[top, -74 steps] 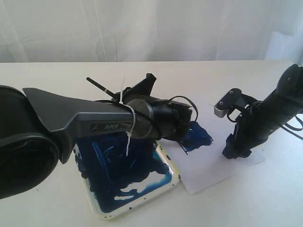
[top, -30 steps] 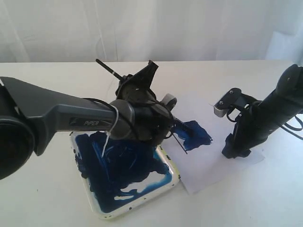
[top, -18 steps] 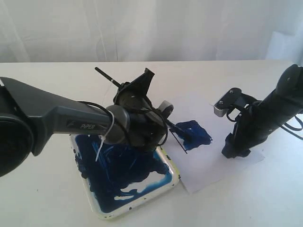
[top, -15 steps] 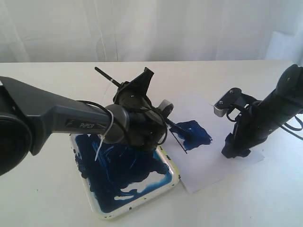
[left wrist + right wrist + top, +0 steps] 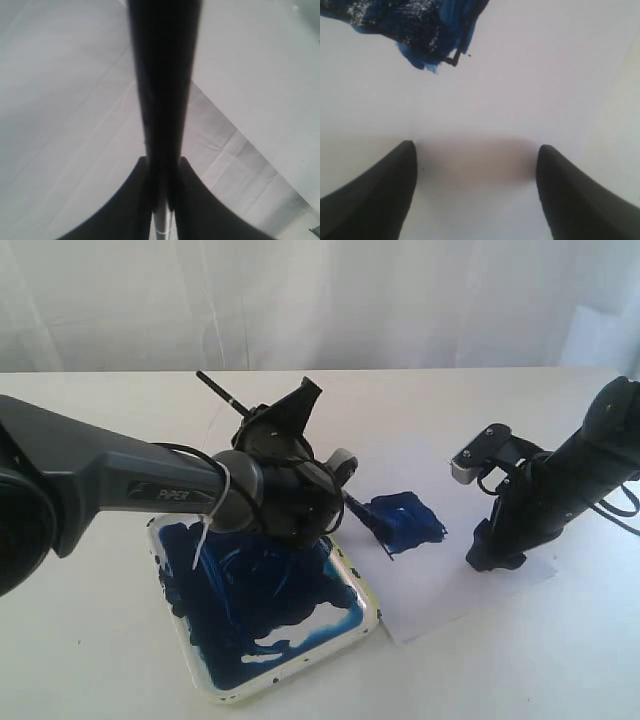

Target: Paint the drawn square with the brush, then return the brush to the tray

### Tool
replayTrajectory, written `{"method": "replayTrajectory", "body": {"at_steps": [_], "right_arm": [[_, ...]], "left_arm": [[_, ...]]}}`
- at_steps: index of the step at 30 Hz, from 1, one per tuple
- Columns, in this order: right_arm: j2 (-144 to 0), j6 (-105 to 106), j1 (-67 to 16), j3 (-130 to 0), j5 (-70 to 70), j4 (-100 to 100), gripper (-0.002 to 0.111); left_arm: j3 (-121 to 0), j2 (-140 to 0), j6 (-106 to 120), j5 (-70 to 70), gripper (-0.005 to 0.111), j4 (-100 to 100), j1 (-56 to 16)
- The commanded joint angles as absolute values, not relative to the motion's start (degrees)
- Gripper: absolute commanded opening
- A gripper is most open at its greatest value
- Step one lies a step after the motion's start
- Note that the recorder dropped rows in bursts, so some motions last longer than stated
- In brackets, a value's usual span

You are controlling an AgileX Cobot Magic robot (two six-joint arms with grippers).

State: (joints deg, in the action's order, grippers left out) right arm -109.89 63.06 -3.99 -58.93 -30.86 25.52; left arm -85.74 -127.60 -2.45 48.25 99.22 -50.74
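The drawn square (image 5: 405, 520) on the white paper sheet (image 5: 450, 590) is smeared dark blue, and its black corner tail shows in the right wrist view (image 5: 451, 61). My left gripper (image 5: 275, 420) is shut on the brush (image 5: 220, 392), which slants from upper left down to a tip at the square's left edge. In the left wrist view the brush (image 5: 162, 75) is a dark band running into the closed gripper (image 5: 162, 165). The tray (image 5: 365, 625), full of blue paint, lies under the left arm. My right gripper (image 5: 490, 555) is open (image 5: 475, 150) and hovers just above the paper, right of the square.
A white curtain hangs behind the white table (image 5: 560, 670). The paper's near corner lies just right of the tray. The left arm's wrist hangs over the tray's far side.
The left gripper has drawn back to the left with the brush, so the tip has moved from over the square to its left edge. The right arm stays put.
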Motion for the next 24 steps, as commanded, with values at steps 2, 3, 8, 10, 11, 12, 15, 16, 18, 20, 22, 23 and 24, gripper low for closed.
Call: {"method": "replayTrajectory", "body": {"at_steps": [2, 3, 8, 10, 11, 12, 15, 16, 18, 20, 22, 23, 24], "right_arm": [[-111.55, 63.11, -3.96, -58.61, -29.6, 24.12, 0.063], [-111.55, 63.11, -3.96, -58.61, -29.71, 24.12, 0.063], [-111.55, 63.11, -3.96, -58.61, -29.71, 24.12, 0.063], [-111.55, 63.11, -3.96, -58.61, -29.71, 24.12, 0.063], [-111.55, 63.11, -3.96, -58.61, -29.61, 24.12, 0.063], [-111.55, 62.87, -3.96, -58.61, -29.62, 24.12, 0.063], [-111.55, 62.87, -3.96, -58.61, -29.62, 24.12, 0.063], [-111.55, 62.87, -3.96, -58.61, -29.62, 24.12, 0.063], [-111.55, 62.87, -3.96, -58.61, -29.62, 24.12, 0.063], [-111.55, 62.87, -3.96, -58.61, -29.62, 24.12, 0.063], [-111.55, 62.87, -3.96, -58.61, -29.62, 24.12, 0.063], [-111.55, 62.73, -3.96, -58.61, -29.62, 24.12, 0.063], [-111.55, 62.73, -3.96, -58.61, -29.62, 24.12, 0.063]], "left_arm": [[-85.31, -126.78, -1.26, 46.96, 0.0, 99.95, -50.71], [-85.31, -126.78, -1.11, 46.72, 0.0, 99.95, -50.71], [-85.31, -126.78, -1.11, 44.22, 0.0, 99.95, -50.6], [-85.31, -126.78, -1.01, 44.34, 0.0, 99.95, -49.94], [-85.31, -126.78, 0.0, 44.23, 0.0, 99.95, -49.31], [-85.31, -126.78, 0.5, 44.23, 0.0, 99.95, -48.83], [-85.31, -127.29, 0.32, 44.63, 0.0, 99.95, -47.76], [-85.31, -127.29, -3.0, 44.02, 0.0, 99.95, -47.76], [-85.89, -127.29, -6.12, 43.94, 0.0, 99.95, -47.76], [-86.31, -127.29, -6.43, 43.76, 0.0, 99.95, -47.76], [-86.81, -127.29, -6.02, 43.08, 0.0, 99.95, -47.76], [-87.04, -127.29, -4.95, 42.77, 0.0, 99.95, -47.76], [-87.05, -127.29, -4.22, 42.21, 0.0, 99.95, -47.76]]}}
